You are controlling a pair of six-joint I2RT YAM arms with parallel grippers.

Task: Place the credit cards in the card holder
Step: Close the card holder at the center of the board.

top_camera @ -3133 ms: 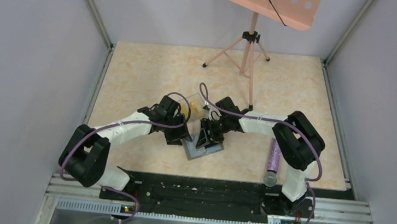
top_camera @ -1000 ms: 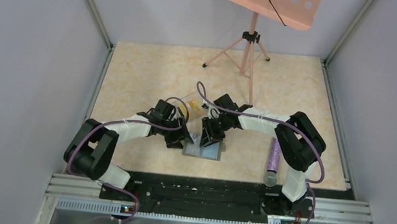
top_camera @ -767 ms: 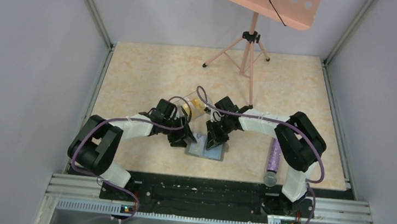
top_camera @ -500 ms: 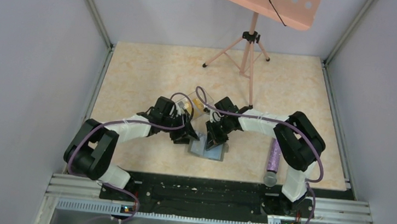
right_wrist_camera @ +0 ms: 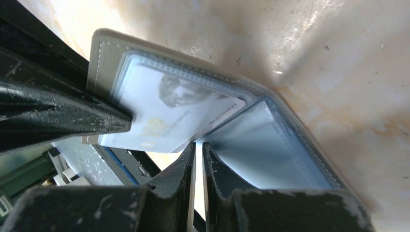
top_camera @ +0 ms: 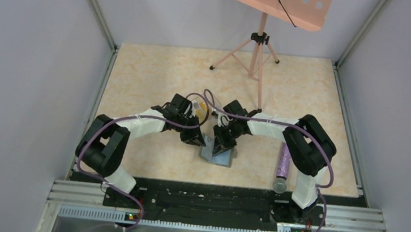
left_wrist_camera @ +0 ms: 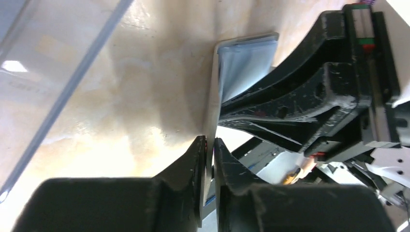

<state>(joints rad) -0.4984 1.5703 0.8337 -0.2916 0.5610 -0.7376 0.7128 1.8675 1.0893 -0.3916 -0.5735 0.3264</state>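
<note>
The grey card holder (top_camera: 219, 155) lies open on the table between both grippers. My left gripper (left_wrist_camera: 208, 145) is shut on the edge of its left cover flap (left_wrist_camera: 211, 104), which stands lifted and edge-on. A whitish credit card (right_wrist_camera: 169, 113) sits in the left clear pocket. My right gripper (right_wrist_camera: 198, 146) is shut to a thin slit, its tips at the holder's middle fold beside the empty blue-grey pocket (right_wrist_camera: 270, 150). Nothing shows between them. Yellow credit cards (top_camera: 200, 111) sit in the clear box behind the left wrist.
The clear plastic box (left_wrist_camera: 43, 63) lies just behind the holder. A pink music stand (top_camera: 260, 47) rises at the back. A purple tube (top_camera: 284, 162) lies at the right near the right arm's base. Grey walls close in both sides.
My left gripper has moved right to the holder and closed on its left flap. The holder has shifted slightly right. My right gripper's jaws have narrowed while staying over the holder.
</note>
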